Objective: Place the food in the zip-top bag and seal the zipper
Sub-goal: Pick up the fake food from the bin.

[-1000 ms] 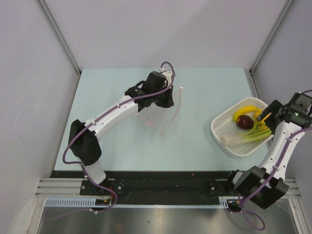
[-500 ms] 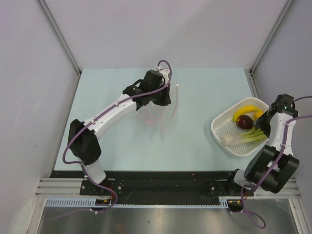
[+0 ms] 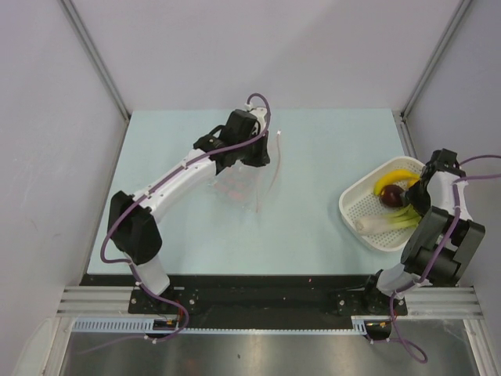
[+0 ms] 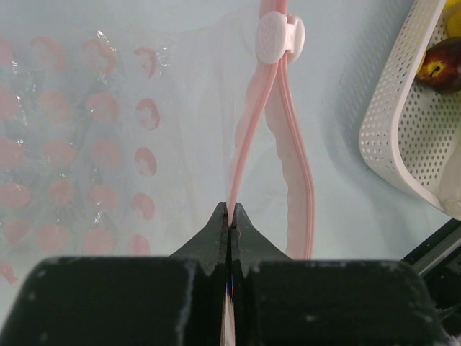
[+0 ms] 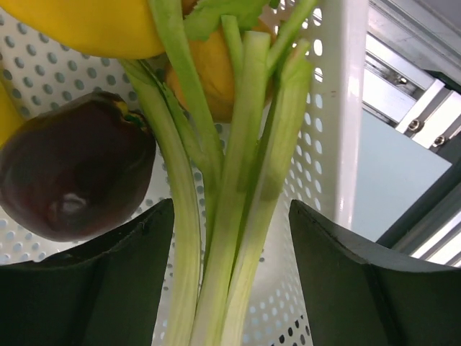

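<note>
The clear zip-top bag (image 3: 233,186) with pink printed curled shapes lies at mid-table. My left gripper (image 3: 257,160) is shut on one lip of its pink zipper (image 4: 245,137), fingertips pinched together (image 4: 229,215). The other lip bows away to the right, so the mouth gapes, and the slider (image 4: 279,36) sits at the far end. The food is in the white basket: banana (image 3: 391,178), dark red-purple fruit (image 3: 392,196), leek (image 3: 385,220), and an orange fruit (image 5: 209,79) under the leek's leaves. My right gripper (image 5: 230,216) is open inside the basket, its fingers on either side of the leek's green leaves (image 5: 241,173).
The white perforated basket (image 3: 368,235) stands at the table's right edge; its wall (image 5: 338,108) is close beside my right finger. The basket's corner also shows in the left wrist view (image 4: 392,144). Grey walls enclose the table on three sides.
My right arm has swung in over the basket and come down around the leek. My left gripper has shifted slightly up and left, drawing the zipper lip with it.
</note>
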Available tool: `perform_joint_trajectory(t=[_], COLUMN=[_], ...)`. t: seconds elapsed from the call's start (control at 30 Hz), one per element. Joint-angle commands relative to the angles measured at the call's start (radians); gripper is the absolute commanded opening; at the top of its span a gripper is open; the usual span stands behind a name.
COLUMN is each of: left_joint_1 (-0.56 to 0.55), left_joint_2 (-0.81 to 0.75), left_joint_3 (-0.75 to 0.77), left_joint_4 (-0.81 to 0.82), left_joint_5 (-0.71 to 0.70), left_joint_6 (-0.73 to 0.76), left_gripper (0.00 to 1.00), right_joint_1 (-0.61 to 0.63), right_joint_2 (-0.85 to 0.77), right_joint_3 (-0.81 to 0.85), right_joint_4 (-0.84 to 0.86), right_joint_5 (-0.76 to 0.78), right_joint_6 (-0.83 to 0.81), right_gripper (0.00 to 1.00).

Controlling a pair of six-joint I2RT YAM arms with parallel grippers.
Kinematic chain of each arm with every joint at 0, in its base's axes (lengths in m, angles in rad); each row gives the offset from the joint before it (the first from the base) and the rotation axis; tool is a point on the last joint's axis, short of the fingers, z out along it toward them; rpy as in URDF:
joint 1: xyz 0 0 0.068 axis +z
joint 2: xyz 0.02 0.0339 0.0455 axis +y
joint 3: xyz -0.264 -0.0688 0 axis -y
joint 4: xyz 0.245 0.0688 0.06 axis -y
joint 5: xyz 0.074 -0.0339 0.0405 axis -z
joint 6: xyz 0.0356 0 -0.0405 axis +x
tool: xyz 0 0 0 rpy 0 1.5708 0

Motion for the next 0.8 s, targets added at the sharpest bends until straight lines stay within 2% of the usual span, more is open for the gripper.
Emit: perform_joint_trajectory(t=[0.0, 0.2, 0.33, 0.4, 0.5, 0.53, 0.6, 0.67, 0.7, 0.77], left_joint_1=[0.018, 0.026, 0.029, 0.032, 0.036, 0.039, 0.048, 0.056, 0.061, 0.062], left_joint_2=[-0.013, 0.01, 0.013, 0.016, 0.016, 0.016, 0.017, 0.024, 0.028, 0.022], left_joint_3=[0.045, 0.074, 0.08, 0.085, 0.088, 0.091, 0.092, 0.103, 0.109, 0.102], left_joint_4=[0.028, 0.012, 0.011, 0.003, -0.008, -0.014, -0.029, -0.05, -0.073, -0.077], left_joint_5=[-0.006, 0.0, -0.001, 0.0, -0.003, -0.003, 0.003, 0.011, 0.013, 0.009], left_joint_6=[0.016, 0.019, 0.021, 0.022, 0.022, 0.019, 0.002, -0.03, -0.042, -0.064], left_gripper=[0.0, 0.0, 0.0, 0.0, 0.0, 0.0, 0.0, 0.0, 0.0, 0.0], right_joint_1=[0.008, 0.02, 0.034, 0.042, 0.052, 0.06, 0.06, 0.052, 0.049, 0.048], right_joint_2=[0.04, 0.117, 0.16, 0.175, 0.187, 0.178, 0.158, 0.12, 0.103, 0.042], right_joint_3=[0.001, 0.001, 0.001, 0.001, 0.005, 0.015, 0.026, 0.047, 0.052, 0.067], right_joint_4=[0.052, 0.092, 0.107, 0.118, 0.127, 0.121, 0.092, 0.057, 0.046, 0.03], right_joint_5=[0.048, 0.064, 0.057, 0.038, 0.008, -0.003, -0.012, -0.031, -0.04, -0.06], right_joint_6=[0.052, 0.055, 0.05, 0.059, 0.064, 0.067, 0.072, 0.073, 0.07, 0.064], right_gripper=[0.7, 0.72, 0.78, 0.77, 0.63, 0.49, 0.33, 0.21, 0.1, 0.0])
